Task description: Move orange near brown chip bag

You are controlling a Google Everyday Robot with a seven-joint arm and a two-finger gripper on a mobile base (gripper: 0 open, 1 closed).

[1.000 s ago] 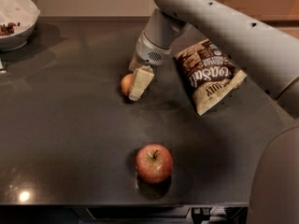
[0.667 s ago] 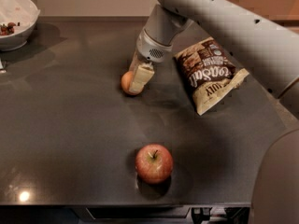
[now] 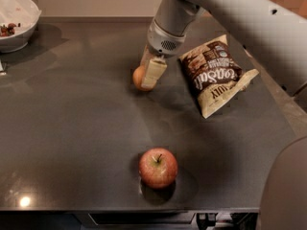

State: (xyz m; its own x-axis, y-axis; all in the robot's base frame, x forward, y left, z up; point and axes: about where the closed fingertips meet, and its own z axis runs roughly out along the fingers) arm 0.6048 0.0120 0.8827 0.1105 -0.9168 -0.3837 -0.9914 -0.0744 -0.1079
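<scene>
My claw, a two-finger gripper (image 3: 146, 78), sits just to the left of the brown chip bag (image 3: 216, 75), pointing down at the tabletop. It is closed around the orange (image 3: 138, 77): one pale finger (image 3: 154, 72) lies across the fruit's right face, on the side toward the bag, and the other reaches down behind it, so only the left part of the orange shows. I cannot tell whether the orange rests on the surface or hangs just above it. The orange is near the bag's left edge but not touching it; a strip of bare dark table (image 3: 72, 119) shows between them. The bag itself lies flat and tilted, its dark brown end with large white lettering pointing up and away from the viewer, its cream band at the lower right. My grey arm (image 3: 230, 13) comes in from above the bag, crossing over its upper end and bending down to the gripper's wrist. A red-yellow apple (image 3: 158, 167) with a short stem stands upright well below the bag and to its left, close to the table's front edge, apart from everything else. Far to the left of the bag, at the table's back corner, a white bowl (image 3: 19, 37) holds some dark bits I cannot make out.
</scene>
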